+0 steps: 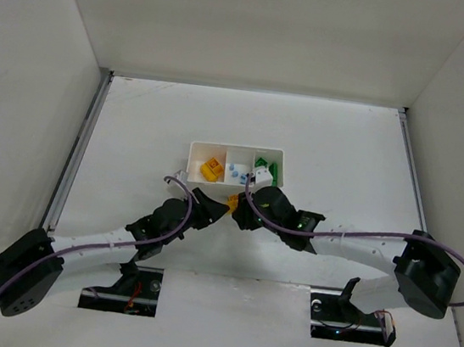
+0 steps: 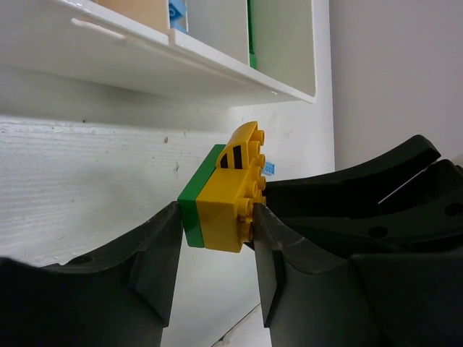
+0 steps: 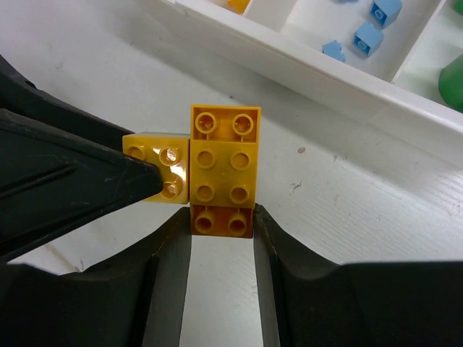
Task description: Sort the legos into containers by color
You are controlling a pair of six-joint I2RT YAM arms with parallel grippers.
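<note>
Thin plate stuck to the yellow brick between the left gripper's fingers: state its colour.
Green; the plate shows best in the left wrist view.

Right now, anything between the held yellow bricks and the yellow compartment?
Only the tray's near wall lies between the yellow bricks and the yellow compartment; lifting over should clear it. A green plate is stuck to them.

Soft, even white light fell from above, leaving the table [image 1: 135,127] bright with only faint shadows beneath the arms [image 1: 98,246]. Both wrist views held the yellow bricks [image 2: 228,210] sharp, small glints on their studs, while the near black fingers [image 2: 155,267] looked softer.
</note>
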